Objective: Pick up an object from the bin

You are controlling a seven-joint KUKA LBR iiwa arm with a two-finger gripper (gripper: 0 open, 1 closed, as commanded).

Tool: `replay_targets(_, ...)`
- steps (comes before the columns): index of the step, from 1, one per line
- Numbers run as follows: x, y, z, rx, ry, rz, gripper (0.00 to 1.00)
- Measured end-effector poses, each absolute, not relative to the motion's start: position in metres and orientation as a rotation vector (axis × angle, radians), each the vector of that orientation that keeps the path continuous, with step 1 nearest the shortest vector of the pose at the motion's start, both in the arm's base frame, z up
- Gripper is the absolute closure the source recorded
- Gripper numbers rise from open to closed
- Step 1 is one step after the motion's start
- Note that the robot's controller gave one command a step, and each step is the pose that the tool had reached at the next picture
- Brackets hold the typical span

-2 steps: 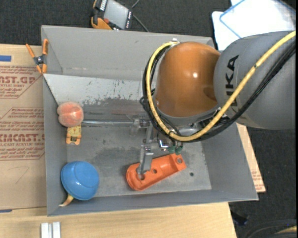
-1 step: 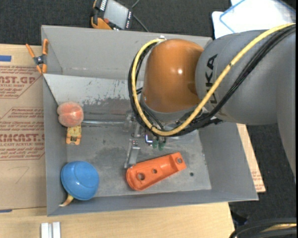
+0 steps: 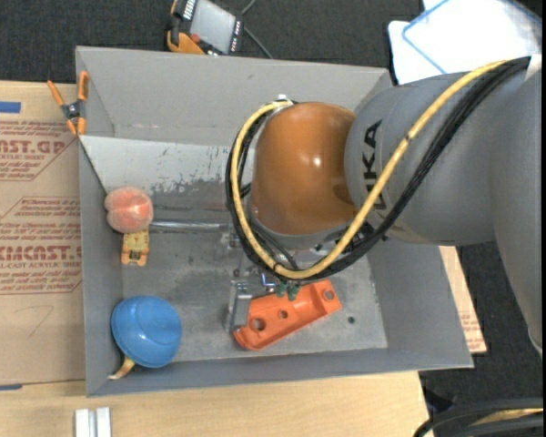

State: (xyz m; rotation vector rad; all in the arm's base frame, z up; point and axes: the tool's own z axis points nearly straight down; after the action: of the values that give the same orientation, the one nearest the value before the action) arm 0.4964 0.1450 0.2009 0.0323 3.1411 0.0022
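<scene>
Grey metal bin (image 3: 164, 89), seen from above, with the arm (image 3: 455, 153) reaching in from the right. The arm's rounded orange wrist cover (image 3: 300, 167) hung over the middle of the bin, ringed by looping black and yellow cables (image 3: 243, 209).

Below the cover, the metal parts of the gripper (image 3: 240, 303) stood low over the near middle of the floor. From where I stood, whether the gripper was apart or together could not be told (the cover and cables hid most of it).

Just to the gripper's right lay the orange plastic piece (image 3: 291, 312). It was a long, chunky shape resting on the floor close to the near wall, slanted so that its left end pointed nearer and its right end farther. Its left end sat right beside the gripper, though contact between the two could not be judged, and nothing showed the piece as held.

A blue domed thing (image 3: 146, 330) occupied the near left corner. A peach-coloured ball (image 3: 127, 209) rested by the left wall, well apart from the gripper. A small yellow item (image 3: 135, 248) lay just beside the ball on its near side.
</scene>
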Motion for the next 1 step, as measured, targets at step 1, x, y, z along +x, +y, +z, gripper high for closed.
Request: replay_targets(1, 0.5114, 0.1468, 0.1511, 0.201, 3.128, 0.007, 0.00)
